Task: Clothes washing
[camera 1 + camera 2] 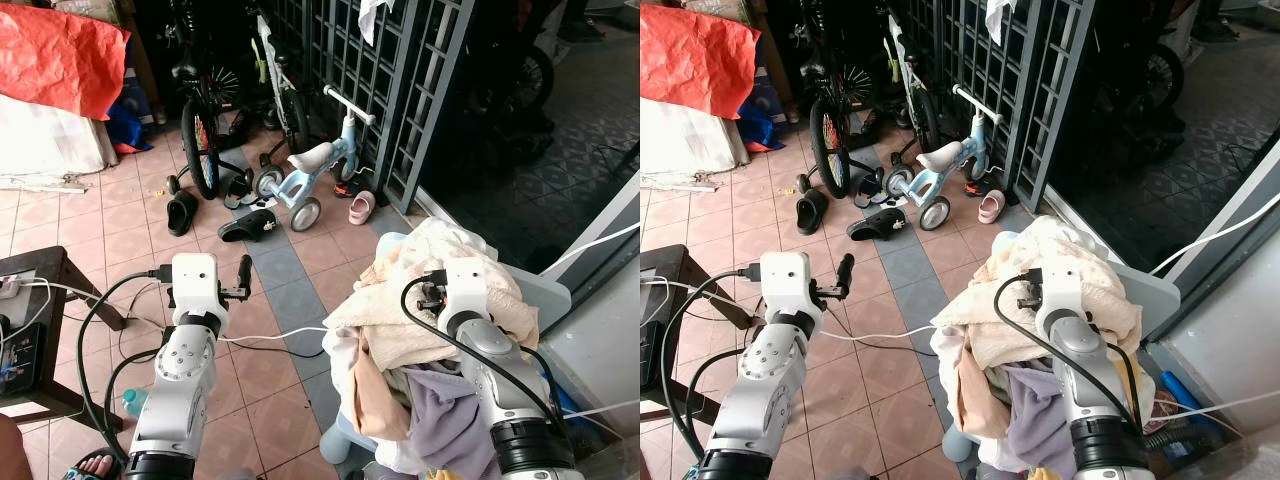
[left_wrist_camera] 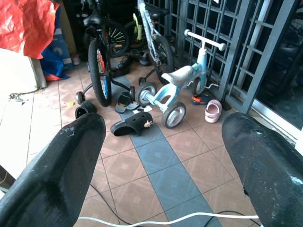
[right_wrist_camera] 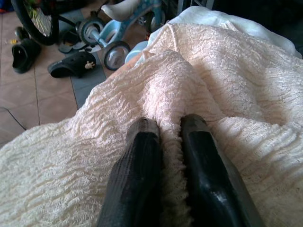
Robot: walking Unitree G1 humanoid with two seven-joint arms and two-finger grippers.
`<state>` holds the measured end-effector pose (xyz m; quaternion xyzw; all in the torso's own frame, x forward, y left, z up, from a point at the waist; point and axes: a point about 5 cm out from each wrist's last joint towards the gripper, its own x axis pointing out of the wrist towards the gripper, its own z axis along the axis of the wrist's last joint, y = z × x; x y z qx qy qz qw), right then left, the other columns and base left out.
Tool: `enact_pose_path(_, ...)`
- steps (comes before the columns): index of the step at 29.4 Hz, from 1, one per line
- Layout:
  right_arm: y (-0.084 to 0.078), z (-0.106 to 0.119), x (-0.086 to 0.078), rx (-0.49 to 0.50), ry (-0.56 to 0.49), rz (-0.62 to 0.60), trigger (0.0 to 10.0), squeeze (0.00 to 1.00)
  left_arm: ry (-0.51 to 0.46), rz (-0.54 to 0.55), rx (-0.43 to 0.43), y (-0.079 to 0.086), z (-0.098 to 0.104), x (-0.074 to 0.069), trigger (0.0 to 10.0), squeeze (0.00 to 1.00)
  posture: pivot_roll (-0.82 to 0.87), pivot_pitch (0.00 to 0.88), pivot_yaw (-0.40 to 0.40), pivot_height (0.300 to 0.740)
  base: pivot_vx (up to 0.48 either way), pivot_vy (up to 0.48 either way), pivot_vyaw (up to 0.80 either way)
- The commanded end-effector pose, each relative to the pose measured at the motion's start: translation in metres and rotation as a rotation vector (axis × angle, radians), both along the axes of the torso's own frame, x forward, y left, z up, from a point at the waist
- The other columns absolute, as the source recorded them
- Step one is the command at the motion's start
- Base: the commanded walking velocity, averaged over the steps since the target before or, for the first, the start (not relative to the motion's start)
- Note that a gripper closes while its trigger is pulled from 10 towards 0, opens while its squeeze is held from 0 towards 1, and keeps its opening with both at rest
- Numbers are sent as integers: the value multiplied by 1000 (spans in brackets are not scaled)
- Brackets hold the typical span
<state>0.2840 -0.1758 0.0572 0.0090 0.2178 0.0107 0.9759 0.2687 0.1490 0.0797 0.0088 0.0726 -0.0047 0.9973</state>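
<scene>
The cream, crinkle-textured cloth (image 3: pixel 199 85) tops a heaped laundry pile; the right gripper (image 3: pixel 169 126) pinches a fold, fingertips half buried. The left gripper (image 2: pixel 161 137) hangs spread apart.

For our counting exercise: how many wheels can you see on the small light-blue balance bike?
3. One rear wheel rests on the grey floor tiles beside the black clog; the other sits behind it, near the big black bicycle's tyre; the front wheel is at the handlebar end. The light-blue balance bike hides no others, apparently.
</scene>
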Motion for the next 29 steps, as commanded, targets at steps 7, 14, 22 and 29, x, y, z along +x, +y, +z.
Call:
enact_pose_path(7, 28, 32, 10, 166, -272, 17, 0, 0, 27, 3, -1, -2, -3, 3, 10000, 0, -2, 0, 7, 740, 0, 0, 0)
enact_pose_path(14, 27, 42, 6, 91, -349, 40, 10000, 0, 38, 4, -2, -2, -4, 3, 10000, 0, -14, 0, 8, 740, -74, 0, -110)
enact_pose_path(22, 13, 41, 4, 62, -360, 0, 10000, 0, 41, -5, -3, -4, -5, 5, 10000, 0, -23, 0, 13, 740, -285, 0, -538)
enact_pose_path(29, 17, 42, 6, 59, -366, 15, 10000, 0, 39, 0, -3, -4, -5, 6, 10000, 0, -16, 0, 4, 740, -285, 0, 0)
